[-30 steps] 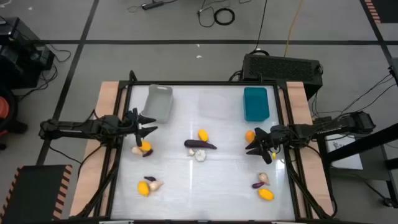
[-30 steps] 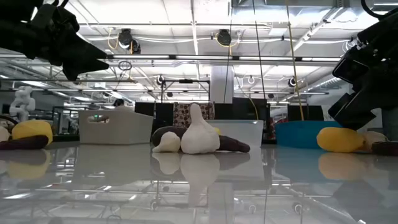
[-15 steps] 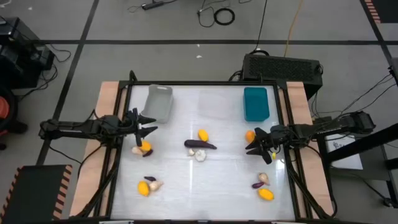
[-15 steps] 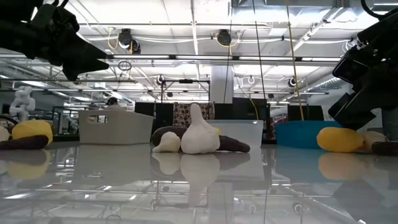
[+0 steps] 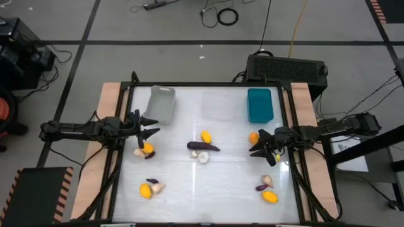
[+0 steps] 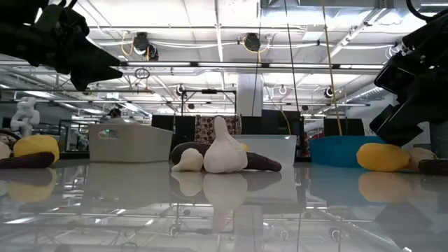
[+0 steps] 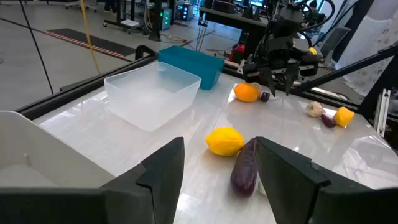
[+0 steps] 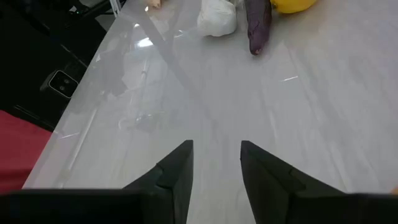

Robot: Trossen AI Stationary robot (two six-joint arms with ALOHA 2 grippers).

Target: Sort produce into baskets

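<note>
My left gripper [image 5: 149,126] is open and empty above the table's left side, just beyond a yellow fruit [image 5: 148,148], a garlic bulb [image 5: 137,152] and an eggplant piece [image 5: 151,155]. My right gripper [image 5: 257,147] is open and empty at the right, beside an orange fruit [image 5: 254,137]. At the centre lie a yellow fruit [image 5: 206,136], an eggplant [image 5: 203,146] and two garlic bulbs. The grey basket [image 5: 161,104], clear basket [image 5: 218,105] and teal basket [image 5: 259,104] stand along the far edge. The left wrist view shows the fruit [image 7: 225,140] and eggplant [image 7: 244,168] ahead of its fingers.
More produce lies near the front: a yellow fruit [image 5: 146,190] with a garlic bulb at the left, and a garlic bulb, an eggplant piece [image 5: 261,187] and a yellow fruit [image 5: 270,197] at the right. A black vented box [image 5: 287,68] stands behind the table.
</note>
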